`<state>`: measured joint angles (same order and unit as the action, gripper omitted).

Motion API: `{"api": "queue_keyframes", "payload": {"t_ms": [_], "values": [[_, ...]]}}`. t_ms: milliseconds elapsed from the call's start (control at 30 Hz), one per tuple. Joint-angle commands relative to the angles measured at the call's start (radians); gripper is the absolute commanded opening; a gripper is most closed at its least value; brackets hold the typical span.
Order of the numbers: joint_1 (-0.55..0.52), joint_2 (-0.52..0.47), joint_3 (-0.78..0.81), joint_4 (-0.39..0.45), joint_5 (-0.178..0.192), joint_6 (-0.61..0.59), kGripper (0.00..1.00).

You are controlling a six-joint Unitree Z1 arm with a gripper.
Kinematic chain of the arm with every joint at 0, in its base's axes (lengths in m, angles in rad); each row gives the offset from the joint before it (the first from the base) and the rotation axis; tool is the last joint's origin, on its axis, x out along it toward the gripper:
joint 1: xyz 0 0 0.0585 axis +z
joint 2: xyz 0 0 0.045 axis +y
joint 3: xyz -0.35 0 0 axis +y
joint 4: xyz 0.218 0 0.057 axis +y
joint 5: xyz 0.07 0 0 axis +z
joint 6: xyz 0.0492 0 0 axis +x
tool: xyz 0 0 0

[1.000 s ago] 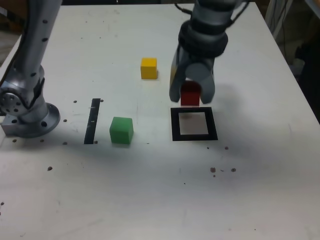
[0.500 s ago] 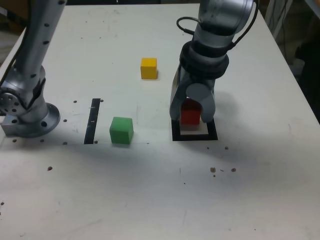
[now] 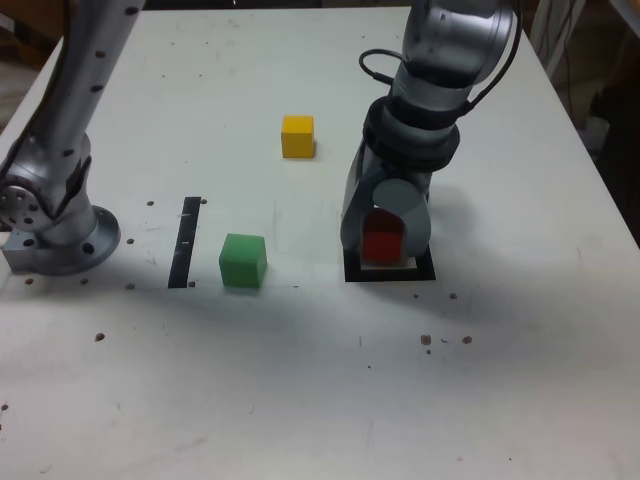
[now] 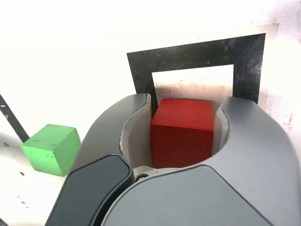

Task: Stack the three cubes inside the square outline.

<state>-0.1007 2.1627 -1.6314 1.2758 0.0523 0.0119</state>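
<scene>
Exterior view, left to right. Straight black strip (image 3: 186,243) is lying flat, playing no visible part in the stack. Solid green cube (image 3: 243,261) is sitting just beside it on the pale tabletop (image 3: 220,380), waiting its turn, presumably. Matte finish, top face showing small dark scuffs in the wrist view. Solid yellow cube (image 3: 298,137) is resting farther back, well apart from the others, looking clean and square-edged.

Grey curved-finger gripper (image 3: 386,242) is straddling the solid red cube (image 3: 382,248), one finger on each side; cannot tell whether the pads are pinching it or just standing beside it. Opposite-side placement is probably keeping the cube centred and its top visible. Red cube is looking upright, evenly coloured, crisp-edged, positioned within or over the thick black square outline (image 4: 188,54); base contact is staying hidden. Likely serving as the bottom block, so squareness is mattering for whatever is going on top.
</scene>
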Motion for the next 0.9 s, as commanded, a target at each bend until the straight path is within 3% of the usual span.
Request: {"api": "queue_keyframes", "payload": {"t_ms": [0, 167, 433, 600, 867], "values": [[0.001, 0.003, -0.008, 0.016, 0.009, 0.006, 0.89], [0.001, -0.01, -0.034, 0.067, 0.034, 0.008, 0.99], [0.034, -0.087, -0.052, 0.136, 0.081, 0.01, 0.99], [0.188, -0.168, 0.015, 0.161, 0.143, 0.064, 0.99], [0.438, -0.238, 0.111, 0.071, 0.205, 0.232, 0.99]]}}
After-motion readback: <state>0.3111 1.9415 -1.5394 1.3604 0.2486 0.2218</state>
